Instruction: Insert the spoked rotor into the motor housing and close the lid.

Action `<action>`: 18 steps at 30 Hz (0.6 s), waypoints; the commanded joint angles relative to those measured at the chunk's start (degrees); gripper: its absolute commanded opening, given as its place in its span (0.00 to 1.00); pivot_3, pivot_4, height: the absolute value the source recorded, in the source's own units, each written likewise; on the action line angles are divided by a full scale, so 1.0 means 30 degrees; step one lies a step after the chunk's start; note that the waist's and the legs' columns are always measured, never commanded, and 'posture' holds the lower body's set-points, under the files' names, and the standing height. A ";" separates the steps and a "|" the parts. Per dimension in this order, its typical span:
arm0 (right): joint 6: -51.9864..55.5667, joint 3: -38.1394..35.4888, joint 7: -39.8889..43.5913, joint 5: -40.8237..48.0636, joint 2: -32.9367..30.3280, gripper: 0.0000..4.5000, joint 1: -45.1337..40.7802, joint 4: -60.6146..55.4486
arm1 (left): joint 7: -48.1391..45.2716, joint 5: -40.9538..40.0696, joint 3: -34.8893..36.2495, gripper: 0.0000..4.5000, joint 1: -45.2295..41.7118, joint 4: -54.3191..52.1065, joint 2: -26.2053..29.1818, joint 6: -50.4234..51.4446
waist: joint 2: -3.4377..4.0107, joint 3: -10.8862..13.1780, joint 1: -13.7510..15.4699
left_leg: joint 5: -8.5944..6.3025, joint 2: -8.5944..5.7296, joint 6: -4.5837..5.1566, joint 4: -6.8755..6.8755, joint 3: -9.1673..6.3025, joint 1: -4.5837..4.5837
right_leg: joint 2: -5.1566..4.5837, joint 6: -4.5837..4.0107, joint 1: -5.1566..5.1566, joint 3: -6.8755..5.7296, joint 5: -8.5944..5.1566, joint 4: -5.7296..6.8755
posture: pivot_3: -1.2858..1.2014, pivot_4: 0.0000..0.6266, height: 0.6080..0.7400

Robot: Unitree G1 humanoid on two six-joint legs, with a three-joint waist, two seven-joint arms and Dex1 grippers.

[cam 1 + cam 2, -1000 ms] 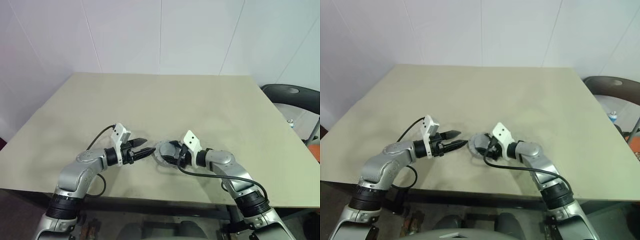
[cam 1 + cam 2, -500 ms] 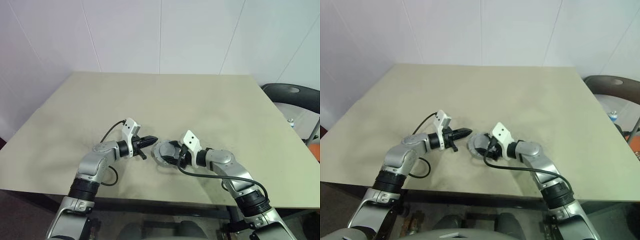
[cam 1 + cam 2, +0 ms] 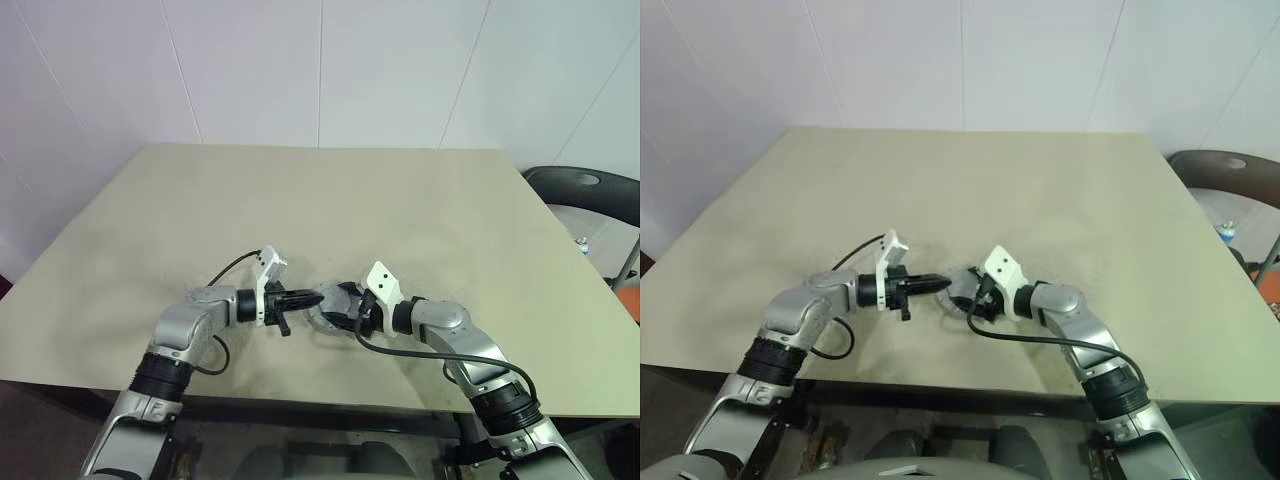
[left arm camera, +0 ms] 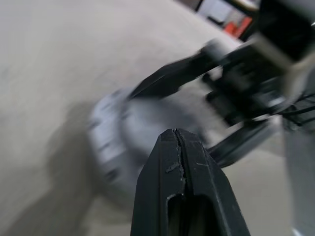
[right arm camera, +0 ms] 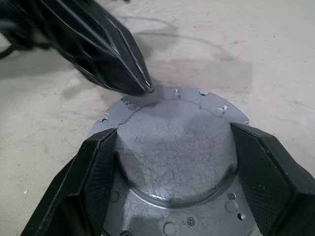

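Observation:
A round silver-grey lid [image 5: 172, 162] with a raised middle and a holed rim lies on the table [image 3: 320, 200] near its front edge. My right gripper [image 5: 172, 135] straddles the lid from the right, its two fingers pressed against opposite sides of the raised middle. My left gripper [image 3: 316, 297] comes in from the left, shut with nothing in it. Its closed tip [image 5: 142, 86] is just over the lid's rim. In the left wrist view the shut fingers [image 4: 177, 162] point at the blurred lid [image 4: 133, 132]. The spoked rotor and the motor housing are hidden under the lid.
A dark chair [image 3: 585, 195] stands off the table's right side. White wall panels rise behind the far edge. Black cables loop from both wrists back to the arms.
My left gripper has shut and moved right until its tip is over the lid's rim. The right gripper and the lid have stayed where they were.

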 commanded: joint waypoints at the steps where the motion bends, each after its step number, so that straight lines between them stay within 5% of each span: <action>1: 0.0571 0.0283 -0.0676 -0.0989 -0.0352 0.71 0.0357 0.1142 | 0.0496 0.0698 0.0162 0.00 -0.0792 0.0944 -0.0491 -0.1322 | -0.0003 -0.0002 0.0018 | 0.0000 0.0001 0.0000 0.0000 0.0000 -0.0002 | -0.0001 0.0000 -0.0001 0.0000 0.0000 -0.0001 | 0.52 0.00 1.00; 18: 0.0927 0.0194 -0.0882 -0.0961 -0.0485 0.71 0.0581 0.0707 | 0.0298 0.1258 -0.0386 0.00 -0.0195 0.0580 -0.0980 -0.1809 | -0.0006 -0.0007 0.0028 | -0.0001 -0.0004 -0.0001 -0.0025 0.0002 -0.0008 | -0.0027 0.0001 0.0004 -0.0001 0.0001 -0.0031 | 0.52 0.00 1.00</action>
